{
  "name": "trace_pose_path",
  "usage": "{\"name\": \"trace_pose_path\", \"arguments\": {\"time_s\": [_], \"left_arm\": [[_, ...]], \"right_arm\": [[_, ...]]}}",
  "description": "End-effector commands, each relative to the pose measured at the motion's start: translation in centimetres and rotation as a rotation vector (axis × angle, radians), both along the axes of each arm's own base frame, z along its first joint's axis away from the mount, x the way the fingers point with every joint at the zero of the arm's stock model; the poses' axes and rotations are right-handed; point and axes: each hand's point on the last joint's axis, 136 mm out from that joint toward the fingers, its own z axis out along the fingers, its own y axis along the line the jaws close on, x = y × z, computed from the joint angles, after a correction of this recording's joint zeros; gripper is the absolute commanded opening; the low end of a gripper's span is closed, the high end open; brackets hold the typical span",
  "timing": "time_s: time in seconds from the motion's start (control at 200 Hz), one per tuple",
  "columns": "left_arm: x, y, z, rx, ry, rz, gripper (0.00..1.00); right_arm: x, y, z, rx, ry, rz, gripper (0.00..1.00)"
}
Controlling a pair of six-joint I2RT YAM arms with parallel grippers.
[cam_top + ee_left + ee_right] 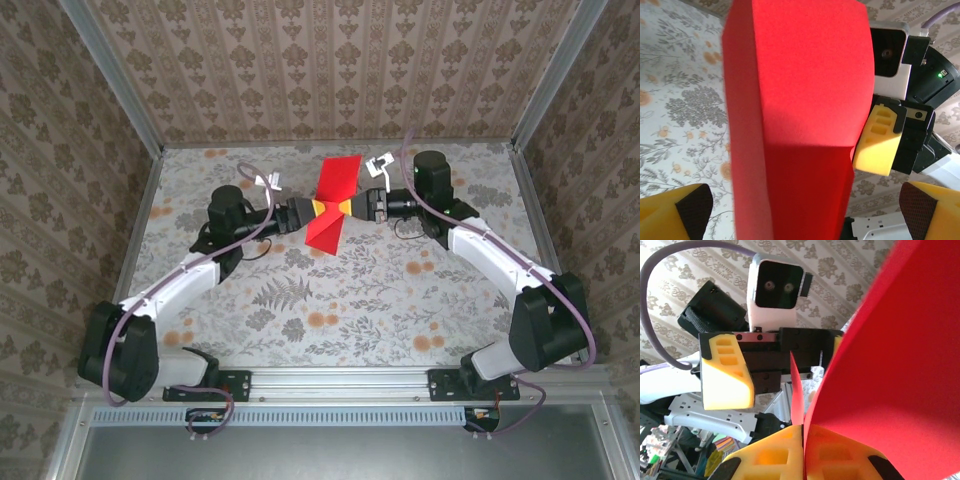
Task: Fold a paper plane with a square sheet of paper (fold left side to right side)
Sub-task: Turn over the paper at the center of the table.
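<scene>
The bright red sheet of paper (332,200) is folded along creases into a long shape and is held up off the table between the two arms. My right gripper (352,207) is shut on its folded edge. In the right wrist view the yellow pads (770,460) pinch the paper (900,365), and two flaps spread upward from the pinch. My left gripper (314,210) faces it from the left, open. The left wrist view has the fingertips (687,210) wide apart on either side of the paper (795,110), not touching it.
The floral table top (330,300) lies below the paper. Patterned walls and an aluminium frame (150,200) close in the left, back and right sides. A rail (340,382) runs along the near edge by the arm bases.
</scene>
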Motion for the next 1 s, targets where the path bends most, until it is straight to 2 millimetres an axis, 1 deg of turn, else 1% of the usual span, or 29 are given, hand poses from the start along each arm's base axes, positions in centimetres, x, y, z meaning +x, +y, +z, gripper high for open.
{"name": "trace_pose_path", "arguments": {"time_s": [0.0, 0.095, 0.17, 0.335, 0.56, 0.665, 0.73, 0.8, 0.865, 0.905, 0.925, 0.945, 0.965, 0.975, 0.995], "left_arm": [[-0.5, -0.8, 2.6, -0.082, -0.054, -0.048, 0.95], [-0.5, -0.8, 3.0, -0.102, -0.060, -0.046, 0.87], [-0.4, -0.6, 3.2, -0.104, -0.065, -0.034, 0.76], [-0.7, -0.2, 3.3, -0.080, -0.074, -0.023, 0.57], [-0.4, 0.0, 3.0, -0.063, -0.068, 0.000, 0.31], [-0.2, 0.0, 2.6, -0.038, -0.060, 0.010, 0.20], [-0.1, 0.0, 2.4, -0.014, -0.063, 0.018, 0.16], [-0.1, 0.2, 1.6, 0.047, -0.057, 0.038, 0.12], [-0.1, 0.6, 0.7, 0.138, -0.056, 0.075, 0.08], [-0.1, 0.9, 0.1, 0.222, -0.073, 0.102, 0.05], [0.0, 1.2, -0.7, 0.282, -0.067, 0.127, 0.05], [-0.1, 1.5, -1.0, 0.337, -0.076, 0.143, 0.05], [-0.2, 1.7, -1.8, 0.400, -0.077, 0.158, 0.04], [-0.2, 1.8, -1.8, 0.426, -0.082, 0.165, 0.04], [-0.4, 2.1, -2.4, 0.484, -0.087, 0.176, 0.03]], "right_arm": [[-1.0, 0.3, 2.4, 0.043, -0.060, 0.049, 0.08], [-0.9, 0.2, 1.7, 0.033, -0.043, 0.038, 0.09], [-0.6, 0.0, 0.8, 0.017, -0.022, 0.020, 0.09], [-0.3, -0.3, -0.8, -0.006, 0.018, -0.009, 0.10], [0.0, -0.6, -1.4, -0.014, 0.038, -0.032, 0.13], [0.2, -0.7, -1.5, -0.015, 0.043, -0.041, 0.17], [0.2, -0.8, -1.4, -0.018, 0.044, -0.045, 0.22], [0.3, -1.1, -1.7, -0.033, 0.048, -0.062, 0.28], [0.6, -2.0, -2.3, -0.070, 0.056, -0.102, 0.34], [1.0, -3.0, -3.0, -0.108, 0.065, -0.151, 0.39], [1.2, -3.6, -3.3, -0.127, 0.068, -0.177, 0.41], [1.5, -4.2, -4.0, -0.156, 0.079, -0.208, 0.43], [1.9, -4.8, -4.8, -0.194, 0.093, -0.244, 0.45], [1.7, -5.3, -4.4, -0.205, 0.082, -0.264, 0.46], [1.9, -6.1, -4.8, -0.242, 0.086, -0.304, 0.47]]}}
